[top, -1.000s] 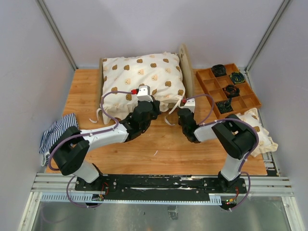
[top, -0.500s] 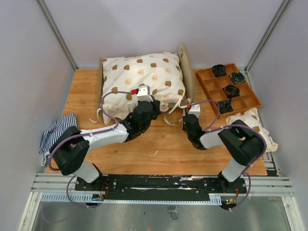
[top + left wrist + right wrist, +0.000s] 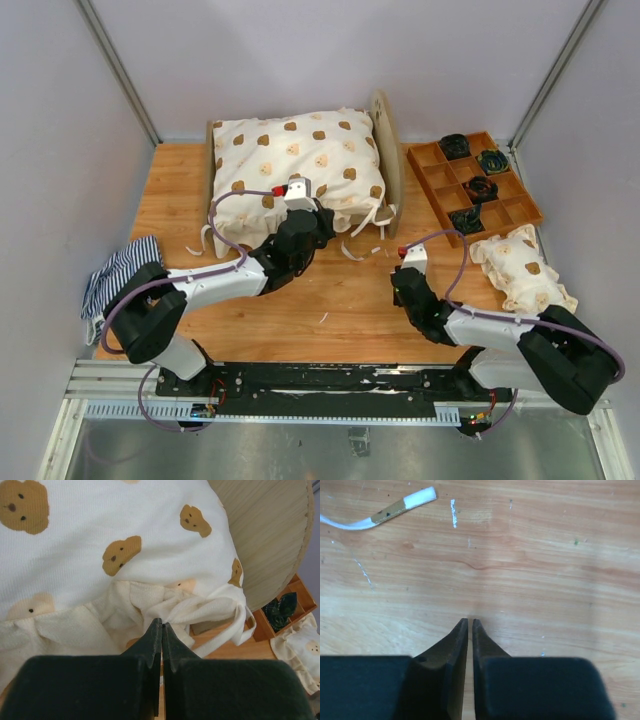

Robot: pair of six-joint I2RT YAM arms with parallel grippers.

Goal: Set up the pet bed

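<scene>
from above, we are watching the right gripper [image 3: 402, 280] pulling back from the pet bed [image 3: 386, 150] at the far side of the table [image 3: 170, 190], while the left gripper [image 3: 322, 215] is staying at the frilled edge of the cushion [image 3: 300, 160]. at the left wrist, its fingers [image 3: 148, 647] are pressing shut against the frill, clamping nothing we can make out. at the right wrist, closed jaws are hovering over wood, a tie [image 3: 395, 507] lying loose ahead: we are judging that corner released.

Cream bear-print cushion [image 3: 300, 160] (cloth [image 3: 120, 270] navy-and-white striped)
</scene>
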